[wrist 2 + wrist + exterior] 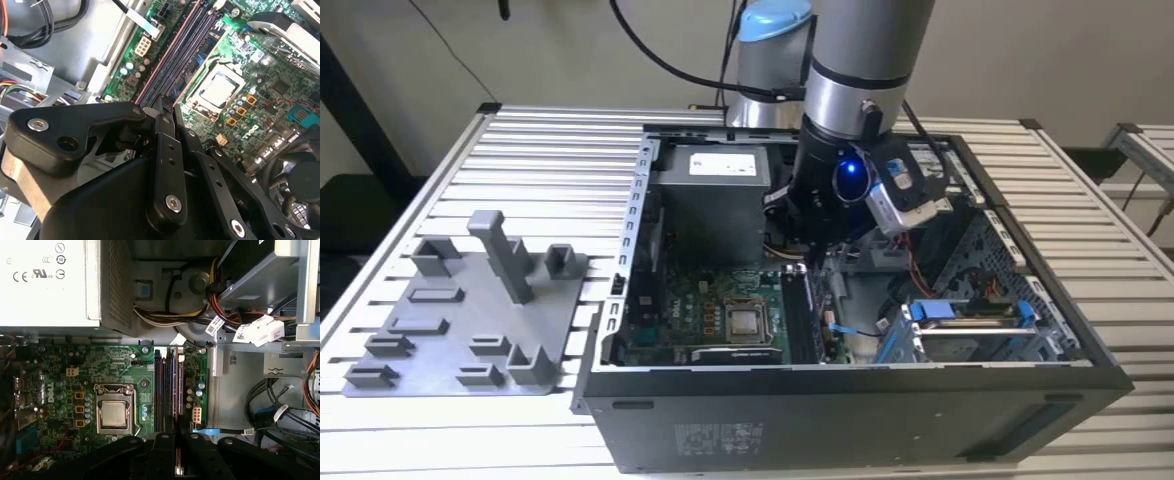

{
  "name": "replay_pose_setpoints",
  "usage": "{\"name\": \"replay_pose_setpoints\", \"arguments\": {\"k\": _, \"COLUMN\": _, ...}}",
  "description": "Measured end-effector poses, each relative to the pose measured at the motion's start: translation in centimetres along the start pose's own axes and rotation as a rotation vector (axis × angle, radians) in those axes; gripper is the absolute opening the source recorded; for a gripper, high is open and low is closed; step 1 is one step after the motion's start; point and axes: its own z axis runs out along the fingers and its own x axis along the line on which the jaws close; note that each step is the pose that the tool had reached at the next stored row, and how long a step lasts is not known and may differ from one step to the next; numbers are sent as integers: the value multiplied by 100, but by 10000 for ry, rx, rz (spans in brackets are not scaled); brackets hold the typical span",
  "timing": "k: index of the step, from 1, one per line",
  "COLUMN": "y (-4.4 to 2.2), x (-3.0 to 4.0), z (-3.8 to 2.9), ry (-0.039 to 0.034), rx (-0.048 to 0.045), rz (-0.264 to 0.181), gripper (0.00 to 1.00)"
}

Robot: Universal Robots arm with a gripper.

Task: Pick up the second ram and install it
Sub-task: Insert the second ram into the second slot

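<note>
While reaching steeply down, gripper (162,112) apparently pinches second ram (176,390).

Arm pointing straight down

The arm (858,60) reaches down from above, and its black gripper (164,107) has its fingers (165,450) pressed close together.

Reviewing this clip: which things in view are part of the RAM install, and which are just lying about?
Part of the job:
- gripper, inside the computer case
- memory slots on the motherboard, just ahead of the gripper

Lying about:
- grey plastic tray beside the case
- power supply
- processor
</note>
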Motion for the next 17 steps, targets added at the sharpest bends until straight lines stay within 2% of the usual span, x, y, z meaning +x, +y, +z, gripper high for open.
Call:
{"name": "replay_pose_setpoints", "arguments": {"k": 5, "y": 0, "x": 4, "z": 7, "ry": -7, "rx": -4, "rz": 3, "gripper": 14}}
{"name": "replay_pose_setpoints", "arguments": {"k": 7, "y": 0, "x": 20, "z": 20, "ry": -73, "rx": -6, "rz": 2, "gripper": 14}}
{"name": "replay_pose_setpoints", "arguments": {"k": 10, "y": 0, "x": 64, "z": 55, "ry": -253, "rx": -6, "rz": 5, "gripper": 14}}
{"name": "replay_pose_setpoints", "arguments": {"k": 11, "y": 0, "x": 78, "z": 67, "ry": -287, "rx": -5, "rz": 6, "gripper": 14}}
{"name": "replay_pose_setpoints", "arguments": {"k": 17, "y": 1, "x": 98, "z": 166, "ry": -274, "rx": -6, "rz": 5, "gripper": 14}}
